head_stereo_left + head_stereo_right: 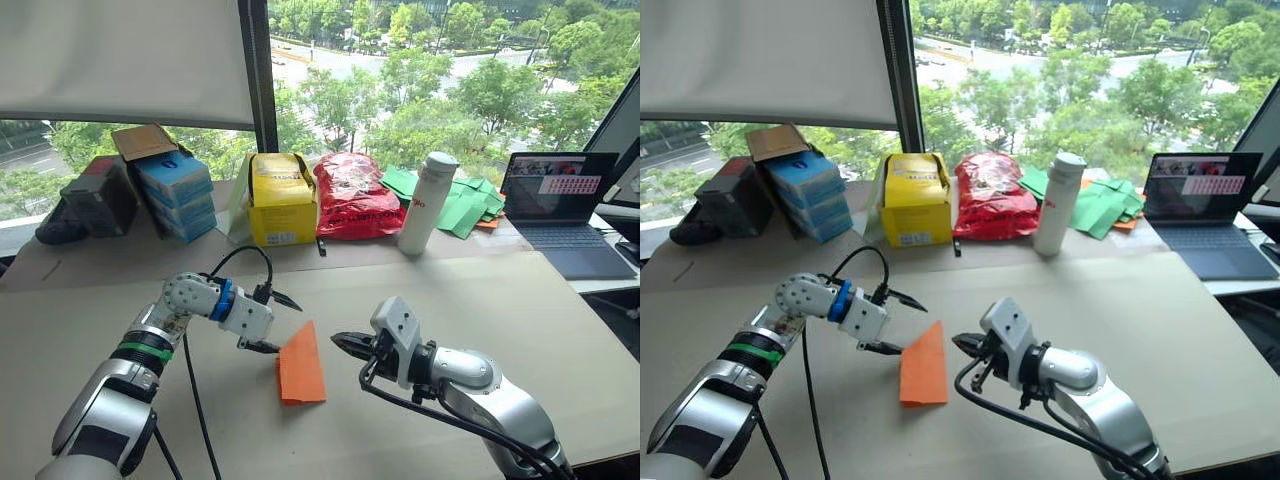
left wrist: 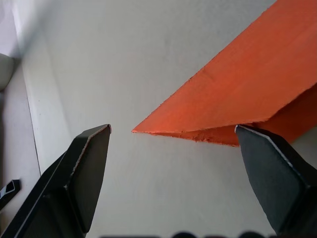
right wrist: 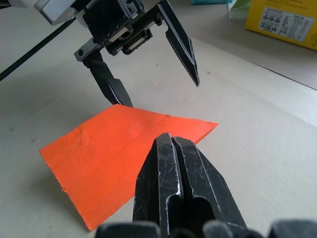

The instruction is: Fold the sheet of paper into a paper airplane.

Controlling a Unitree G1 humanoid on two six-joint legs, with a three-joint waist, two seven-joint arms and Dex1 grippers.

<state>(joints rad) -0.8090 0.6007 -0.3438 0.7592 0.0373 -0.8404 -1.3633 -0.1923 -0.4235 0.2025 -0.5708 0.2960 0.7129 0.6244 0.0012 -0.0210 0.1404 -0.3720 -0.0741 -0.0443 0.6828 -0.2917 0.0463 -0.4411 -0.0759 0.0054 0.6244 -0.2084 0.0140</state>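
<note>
While a broad, matte beige counter [image 1: 480,300] spreads beneath everything, its far edge by the window carries a row of clutter: an open laptop [image 1: 560,215] with a dark slab body, a glossy crumpled red bag [image 1: 355,195], a boxy yellow carton [image 1: 282,200], a stack of blue boxes [image 1: 176,195] topped with a brown cardboard flap, a dark bag-like bundle [image 1: 95,200], a heap of flat green paper pieces [image 1: 462,205], and a tall smooth white cylindrical bottle [image 1: 425,203]. Nearer, on the bare middle of the counter, the sheet of paper [image 1: 300,366] lies folded into a thin bright orange wedge, wide and squared at its near end and tapering to a point at its far end, with slightly ragged edges where two layers meet in the left wrist view. It sits between the two arms. The left end effector [image 1: 280,322] has its two slim, pointed black fingers spread wide, one raised above the counter and the lower one tipped down at the paper's left edge; whether it touches cannot be told. The right end effector [image 1: 340,345] has its glossy black fingers pressed together into a single blunt beak, gripping nothing, poised just beside the wedge's right edge.
</note>
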